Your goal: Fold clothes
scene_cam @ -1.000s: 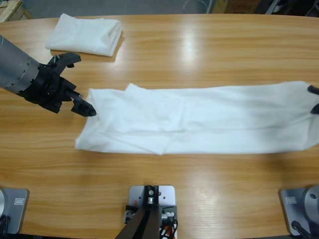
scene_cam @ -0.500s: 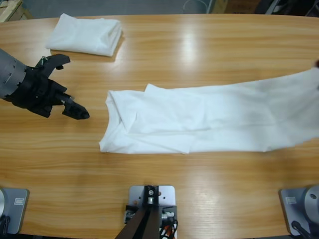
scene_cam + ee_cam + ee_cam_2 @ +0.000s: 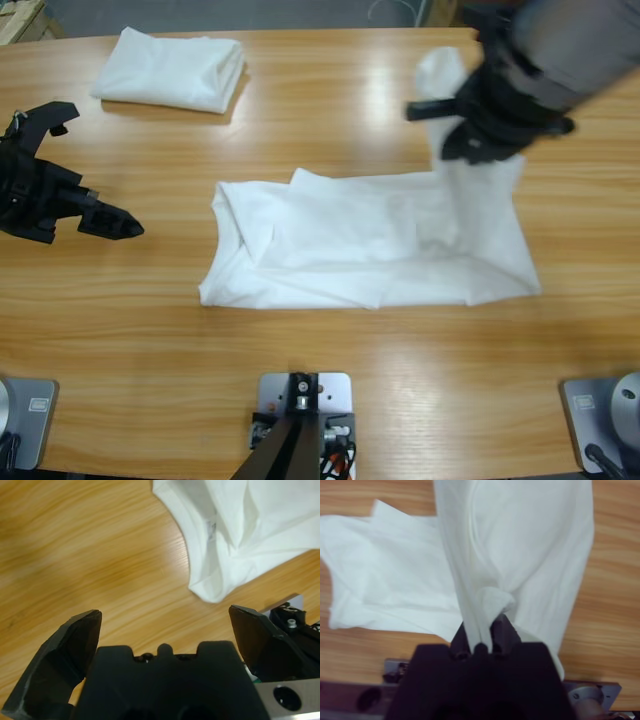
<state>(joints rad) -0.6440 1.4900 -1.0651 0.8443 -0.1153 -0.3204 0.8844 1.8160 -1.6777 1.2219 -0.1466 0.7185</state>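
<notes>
At the middle of the long wooden table (image 3: 330, 370) lies a plain white soft cotton T-shirt (image 3: 350, 245), folded lengthwise into a band. The end of the band nearest the right gripper (image 3: 470, 120) is lifted off the wood and rises to that gripper. The right gripper, black and two-jawed, is clamped on a bunched fold of this T-shirt; in the right wrist view the cloth (image 3: 510, 555) is pinched between the closed jaws and fans out beyond them. The opposite end of the T-shirt rests flat on the table, with the collar edge (image 3: 200, 555) rumpled. The left gripper (image 3: 85, 205) stands apart from that end, over bare wood, released, its jaws spread wide and holding nothing. A second white T-shirt, folded into a compact rectangle (image 3: 172, 68), lies beyond the left gripper, near the table's far edge.
</notes>
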